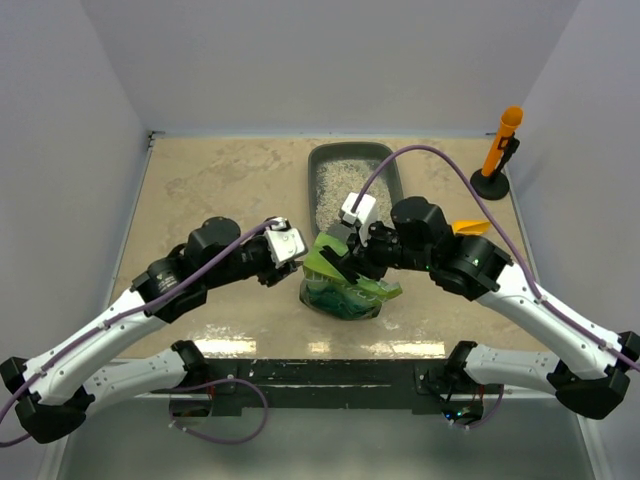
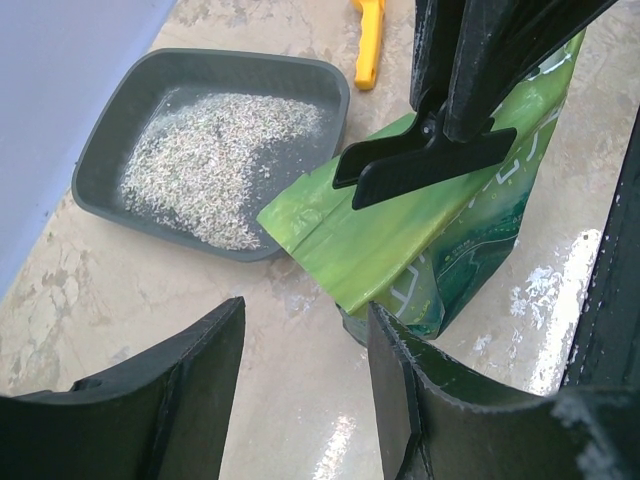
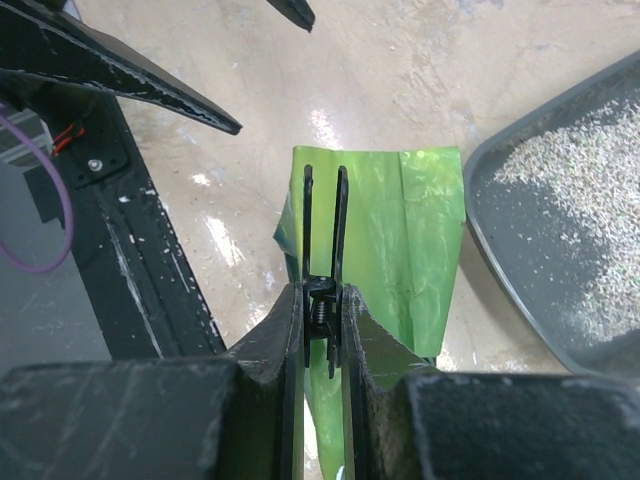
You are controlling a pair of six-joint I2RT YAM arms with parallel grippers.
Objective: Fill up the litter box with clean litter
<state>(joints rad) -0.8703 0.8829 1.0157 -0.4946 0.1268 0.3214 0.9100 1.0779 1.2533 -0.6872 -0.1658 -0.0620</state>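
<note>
The dark grey litter box lies at the back middle of the table, with pale clean litter spread over part of its floor; the left wrist view shows the same litter box and litter. In front of it stands a glossy green bag with its top folded over. My right gripper is shut on the handles of a black clip over that folded top. The clip's two blades stand slightly apart. Just left of the bag, my left gripper is open and holds nothing.
A yellow scoop lies right of the litter box, behind my right arm. An orange-handled tool stands in a black base at the back right corner. White walls close in the table on three sides.
</note>
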